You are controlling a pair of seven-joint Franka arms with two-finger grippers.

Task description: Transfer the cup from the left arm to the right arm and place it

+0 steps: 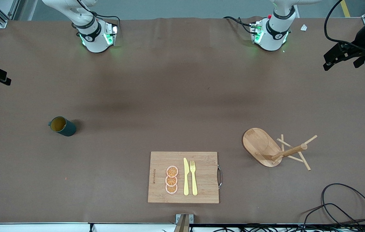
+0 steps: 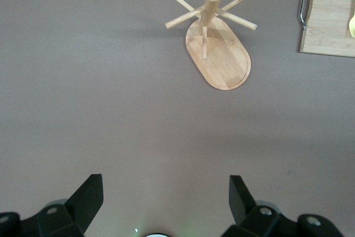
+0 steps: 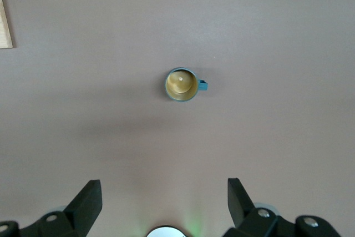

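cup [image 3: 181, 85] upright, below the wide-open, empty right gripper [image 3: 161, 203] | left gripper [image 2: 163, 201] wide open, empty, over the mug tree [image 2: 216, 43] end | right arm nearer

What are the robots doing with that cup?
Nothing yet. The cup stands upright by itself on the table, toward the right arm's end, and nobody is holding it. The right gripper hangs open high above it. The left gripper is open too, up over the table near the wooden mug tree. A cutting board with a knife, a fork and orange slices lies nearest the front camera.
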